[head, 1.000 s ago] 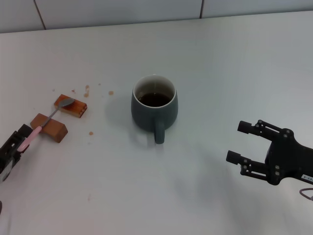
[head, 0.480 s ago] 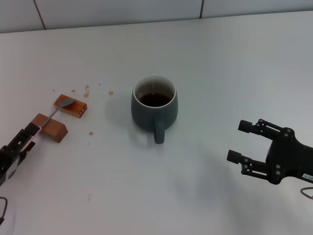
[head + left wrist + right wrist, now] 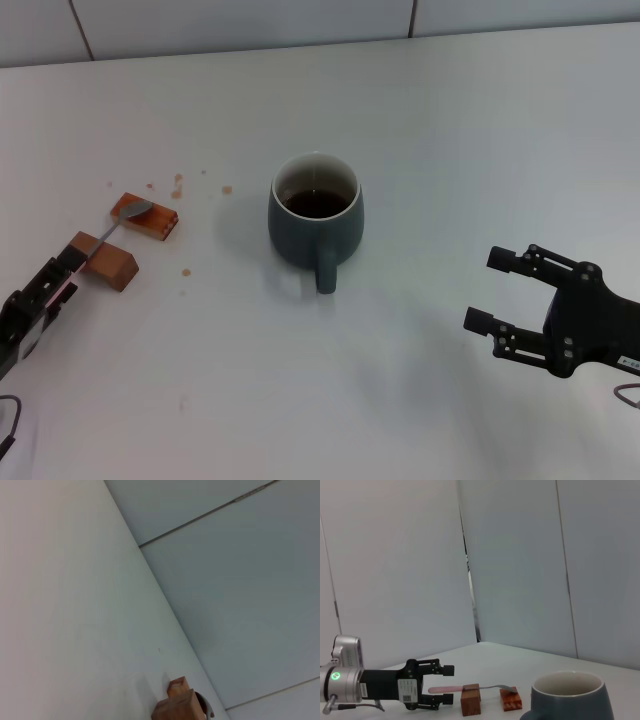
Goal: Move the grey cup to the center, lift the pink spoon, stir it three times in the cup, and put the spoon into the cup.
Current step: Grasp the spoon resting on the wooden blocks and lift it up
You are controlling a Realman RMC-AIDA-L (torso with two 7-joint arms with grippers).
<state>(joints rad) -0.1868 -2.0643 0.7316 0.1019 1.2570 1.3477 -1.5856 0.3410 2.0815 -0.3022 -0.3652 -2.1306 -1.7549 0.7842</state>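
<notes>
The grey cup [image 3: 315,215] stands upright mid-table with dark liquid inside and its handle toward me; it also shows in the right wrist view [image 3: 568,697]. The pink spoon [image 3: 110,230] lies across two brown blocks, its silver bowl resting on the far one. My left gripper [image 3: 64,272] is at the table's left, open, its fingers straddling the pink handle [image 3: 442,690] and hiding most of it from the head view. My right gripper [image 3: 485,290] hovers open and holding nothing at the front right, well away from the cup.
Two brown blocks [image 3: 112,266] [image 3: 152,221] carry the spoon left of the cup. Both blocks show in the left wrist view. Small brown spots [image 3: 178,186] dot the white table near the blocks. A tiled wall runs behind.
My left gripper has slid forward along the spoon handle toward the near block, now covering the pink part. Cup, spoon and right gripper have stayed put.
</notes>
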